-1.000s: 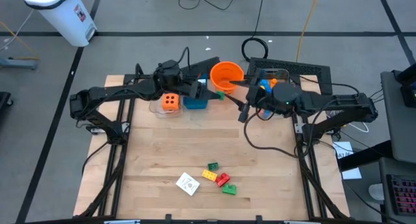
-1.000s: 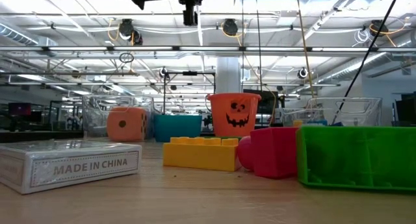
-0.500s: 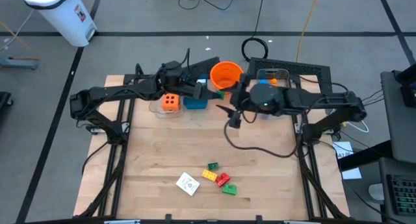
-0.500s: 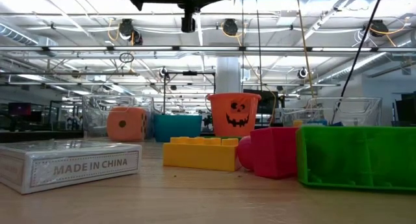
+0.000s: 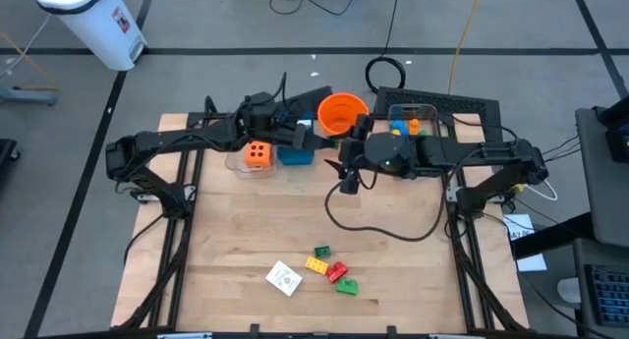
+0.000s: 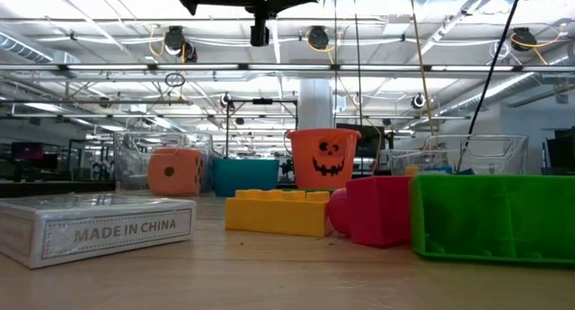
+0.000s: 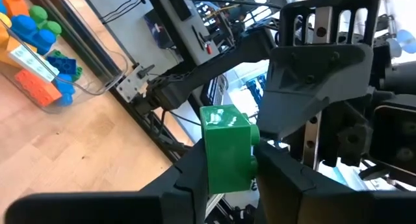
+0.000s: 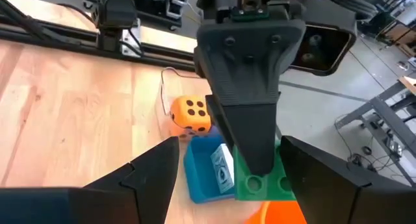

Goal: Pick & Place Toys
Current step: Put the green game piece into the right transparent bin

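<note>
Count of items on the table (image 5: 393, 251):

- Bricks loose in one cluster, well clear of both sets of fingers: four, namely one green brick (image 5: 321, 252), one yellow brick (image 5: 315, 264), one red brick (image 5: 337, 272), one further green brick (image 5: 346, 287).
- Brick between the left arm's fingers (image 7: 185, 178): one, green (image 7: 227, 146).
- Dice: one, orange (image 5: 257, 154).
- Card packs: one, white (image 5: 284, 278).
- Buckets: one, orange (image 5: 343, 114).
- Teal boxes: one (image 5: 294, 153).

The green brick (image 6: 496, 216) ran off the low view's edge, hiding part of the red brick (image 6: 382, 209).
</note>
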Available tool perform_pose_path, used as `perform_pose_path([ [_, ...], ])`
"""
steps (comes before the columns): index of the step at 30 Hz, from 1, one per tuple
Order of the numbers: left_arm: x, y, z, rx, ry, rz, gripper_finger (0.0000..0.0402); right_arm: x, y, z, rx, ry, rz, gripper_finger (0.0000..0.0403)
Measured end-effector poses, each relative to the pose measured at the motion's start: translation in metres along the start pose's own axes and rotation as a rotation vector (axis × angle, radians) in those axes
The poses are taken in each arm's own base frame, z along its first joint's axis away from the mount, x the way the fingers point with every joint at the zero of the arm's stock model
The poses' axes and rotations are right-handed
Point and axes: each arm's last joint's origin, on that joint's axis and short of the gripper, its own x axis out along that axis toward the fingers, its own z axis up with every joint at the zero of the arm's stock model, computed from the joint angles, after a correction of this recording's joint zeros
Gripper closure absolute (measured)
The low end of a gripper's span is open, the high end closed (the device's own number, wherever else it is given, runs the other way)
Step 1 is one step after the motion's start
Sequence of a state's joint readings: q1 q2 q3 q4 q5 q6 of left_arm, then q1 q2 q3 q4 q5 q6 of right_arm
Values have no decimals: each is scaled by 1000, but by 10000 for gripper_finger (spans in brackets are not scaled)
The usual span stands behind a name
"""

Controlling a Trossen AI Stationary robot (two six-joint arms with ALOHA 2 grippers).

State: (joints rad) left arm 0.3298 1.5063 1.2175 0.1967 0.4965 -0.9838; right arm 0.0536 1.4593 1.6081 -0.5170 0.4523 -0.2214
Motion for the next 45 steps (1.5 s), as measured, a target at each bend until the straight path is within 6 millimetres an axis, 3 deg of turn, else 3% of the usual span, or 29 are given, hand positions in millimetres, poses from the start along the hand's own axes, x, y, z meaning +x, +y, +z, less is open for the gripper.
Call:
perform_pose_path([
  [7, 0, 0, 0, -2, 0, -1, 283, -4, -8, 3, 21, -21, -67, 140],
  [18, 0, 0, 0, -3, -2, -2, 295, 2, -7, -4, 3, 35, -55, 140],
  [26, 0, 0, 0, -4, -2, -2, 279, 1, -7, -6, -6, 54, -50, 141],
  [45, 0, 0, 0, -5, -5, 4, 292, 1, -8, -5, -9, 51, -53, 263],
])
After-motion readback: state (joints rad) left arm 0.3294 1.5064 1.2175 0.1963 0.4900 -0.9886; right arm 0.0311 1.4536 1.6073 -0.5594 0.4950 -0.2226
